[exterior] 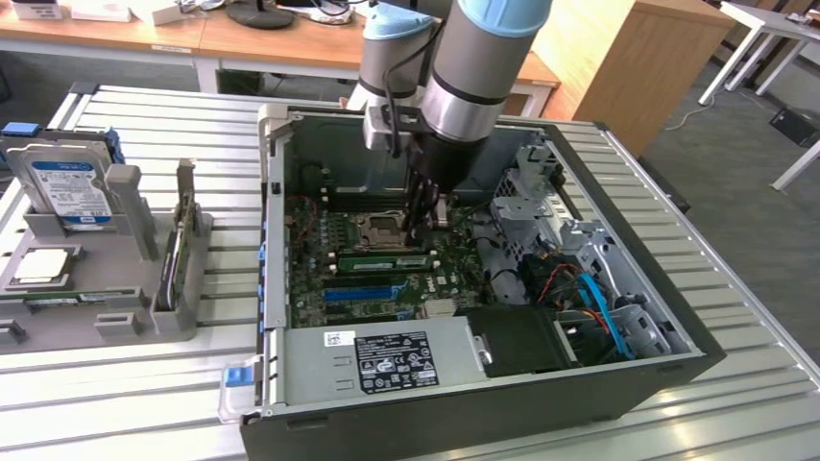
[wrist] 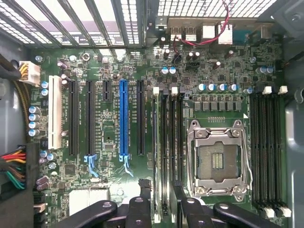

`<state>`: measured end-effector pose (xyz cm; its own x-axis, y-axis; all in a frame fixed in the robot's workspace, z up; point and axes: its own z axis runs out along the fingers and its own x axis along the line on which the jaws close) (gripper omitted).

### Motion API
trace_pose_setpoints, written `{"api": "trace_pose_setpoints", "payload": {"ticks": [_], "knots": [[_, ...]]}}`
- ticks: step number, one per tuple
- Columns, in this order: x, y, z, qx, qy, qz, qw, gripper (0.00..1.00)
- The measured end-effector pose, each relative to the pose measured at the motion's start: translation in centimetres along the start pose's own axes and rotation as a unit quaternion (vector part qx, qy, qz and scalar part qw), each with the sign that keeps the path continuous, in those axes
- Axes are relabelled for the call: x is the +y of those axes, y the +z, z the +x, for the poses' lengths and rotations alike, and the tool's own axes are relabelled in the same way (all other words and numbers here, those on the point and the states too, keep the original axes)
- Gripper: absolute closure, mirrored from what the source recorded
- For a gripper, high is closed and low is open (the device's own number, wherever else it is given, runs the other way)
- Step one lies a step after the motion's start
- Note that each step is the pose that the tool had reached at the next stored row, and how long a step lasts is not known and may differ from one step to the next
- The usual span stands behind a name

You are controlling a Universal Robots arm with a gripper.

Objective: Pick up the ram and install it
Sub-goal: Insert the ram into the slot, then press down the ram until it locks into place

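Fingers point(wrist: 179, 197) stood apart, empty, over the motherboard point(wrist: 142, 61), with the ram point(exterior: 384, 261) seated upright just below them.

Gripper point(wrist: 161, 187) partly cut off at wrist view's edge; power-supply label point(exterior: 395, 360) print unreadable.

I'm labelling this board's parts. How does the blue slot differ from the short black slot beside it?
The blue slot is bright blue; the short black slot is black. The blue slot runs far longer than the black slot. The blue slot ends in a pale blue clip; the black slot shows none. Both lie parallel on the green board, empty.
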<state>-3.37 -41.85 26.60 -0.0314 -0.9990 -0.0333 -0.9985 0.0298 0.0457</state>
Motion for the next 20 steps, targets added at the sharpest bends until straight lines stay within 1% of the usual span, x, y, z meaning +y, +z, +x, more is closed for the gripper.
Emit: {"api": "trace_pose_setpoints", "payload": {"ticks": [6, 11, 20], "knots": [[0.00, -0.14, -0.01, 0.0000, 0.000, 0.0000, 1.0000, 0.69], [0.01, -0.15, 0.00, 0.0006, -0.012, -0.0004, 0.9999, 0.69], [0.01, -0.14, -0.01, 0.0005, -0.012, -0.0004, 0.9999, 0.69]]}}
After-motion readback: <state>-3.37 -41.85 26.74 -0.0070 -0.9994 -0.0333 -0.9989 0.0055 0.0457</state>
